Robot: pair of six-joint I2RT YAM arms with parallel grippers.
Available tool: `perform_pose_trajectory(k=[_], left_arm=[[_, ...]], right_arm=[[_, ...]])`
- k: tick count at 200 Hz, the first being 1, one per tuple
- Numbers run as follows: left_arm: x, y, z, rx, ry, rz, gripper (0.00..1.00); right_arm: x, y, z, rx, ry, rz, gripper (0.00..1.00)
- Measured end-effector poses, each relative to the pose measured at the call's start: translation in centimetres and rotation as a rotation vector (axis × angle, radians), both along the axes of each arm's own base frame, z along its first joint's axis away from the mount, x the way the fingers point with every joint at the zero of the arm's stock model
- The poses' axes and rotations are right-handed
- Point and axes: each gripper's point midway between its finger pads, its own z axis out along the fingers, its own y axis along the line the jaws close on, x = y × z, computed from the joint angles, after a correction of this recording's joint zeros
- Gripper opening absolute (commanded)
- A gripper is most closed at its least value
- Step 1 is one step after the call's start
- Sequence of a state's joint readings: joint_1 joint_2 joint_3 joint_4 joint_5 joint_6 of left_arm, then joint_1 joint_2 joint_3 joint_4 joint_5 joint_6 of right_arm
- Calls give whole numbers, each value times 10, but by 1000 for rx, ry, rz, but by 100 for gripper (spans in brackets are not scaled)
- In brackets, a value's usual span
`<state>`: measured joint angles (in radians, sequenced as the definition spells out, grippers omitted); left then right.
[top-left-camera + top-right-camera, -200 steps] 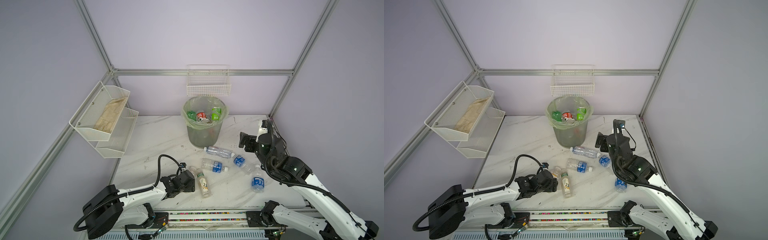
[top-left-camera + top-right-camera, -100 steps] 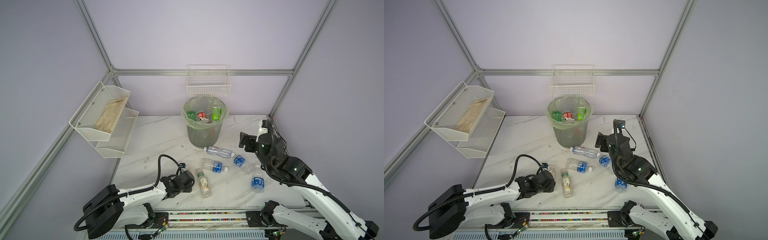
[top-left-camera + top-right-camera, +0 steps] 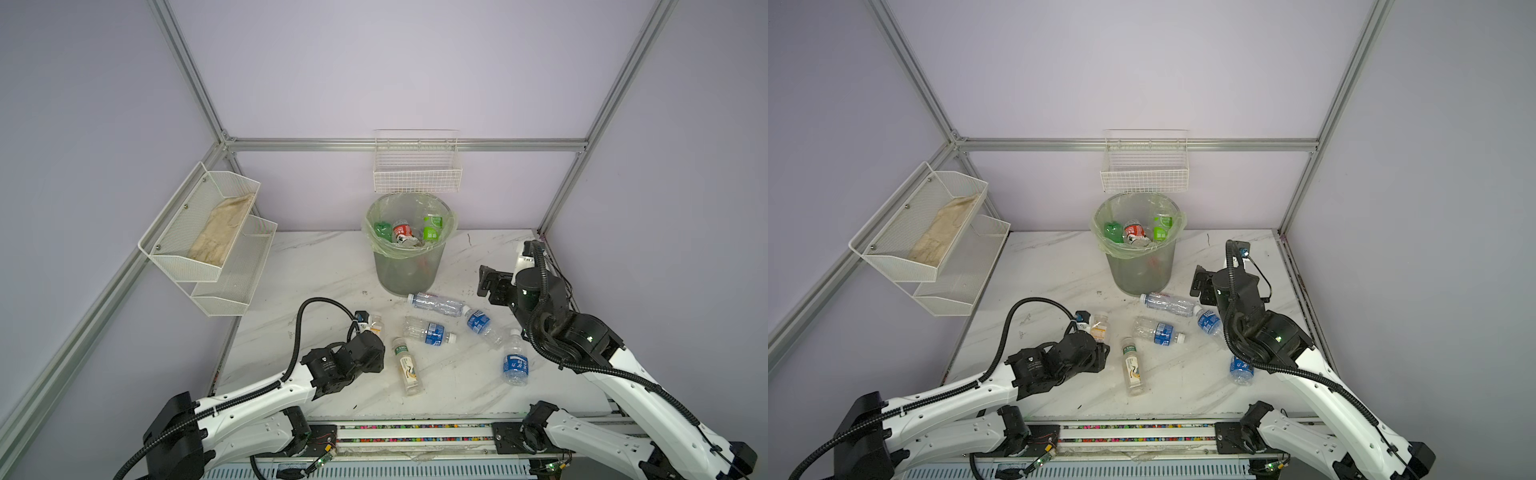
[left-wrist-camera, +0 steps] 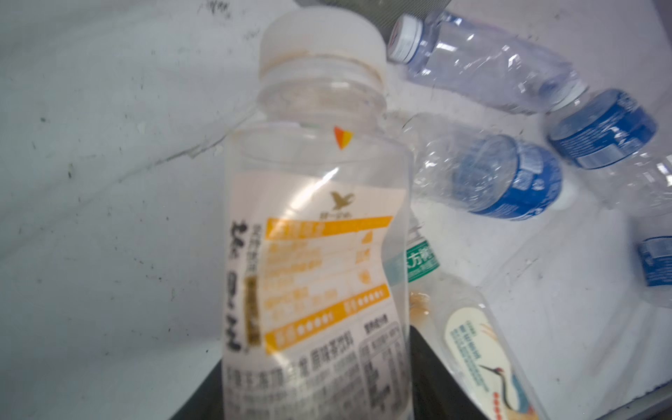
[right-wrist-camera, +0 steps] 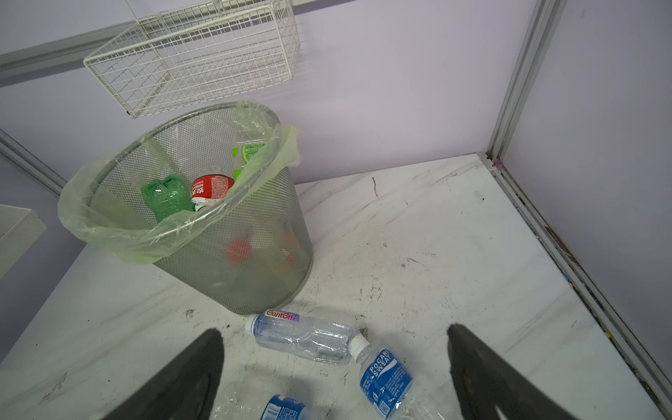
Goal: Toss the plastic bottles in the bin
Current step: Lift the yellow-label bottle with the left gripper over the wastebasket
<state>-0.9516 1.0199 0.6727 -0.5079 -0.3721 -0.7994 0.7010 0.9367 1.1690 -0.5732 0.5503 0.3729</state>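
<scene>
Change: left gripper (image 4: 316,385) goes from spread to pinching the orange-labelled bottle (image 3: 376,324) by its lower body; cap points away from the wrist
Meaning: the grasp looks made; the lift is under way and the carry comes next; the bin (image 3: 409,274) stands well apart, at the back of the table (image 3: 316,266)
Right gripper (image 5: 334,329): fingers spread wide, empty; held high above the table
Count: 1 bottle held; 5 loose bottles (image 3: 428,330) on the table; at least 3 in the bin

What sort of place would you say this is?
Likely a robotics test cell: aluminium frame, left arm and right arm at a base rail, marble-look table with a bin.
</scene>
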Motion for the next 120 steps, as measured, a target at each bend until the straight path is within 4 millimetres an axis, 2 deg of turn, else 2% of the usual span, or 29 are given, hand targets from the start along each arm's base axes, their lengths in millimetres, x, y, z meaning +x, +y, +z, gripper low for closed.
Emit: perform_pose_trajectory(k=[86,120], left_arm=[[42,-21,197,-48,-432,-65,35],[49,-29,263,-67,-585,-98,33]], right_arm=[[-5,-1,5,27,-10,12,97],[-8,-4,4,25,-6,10,97]])
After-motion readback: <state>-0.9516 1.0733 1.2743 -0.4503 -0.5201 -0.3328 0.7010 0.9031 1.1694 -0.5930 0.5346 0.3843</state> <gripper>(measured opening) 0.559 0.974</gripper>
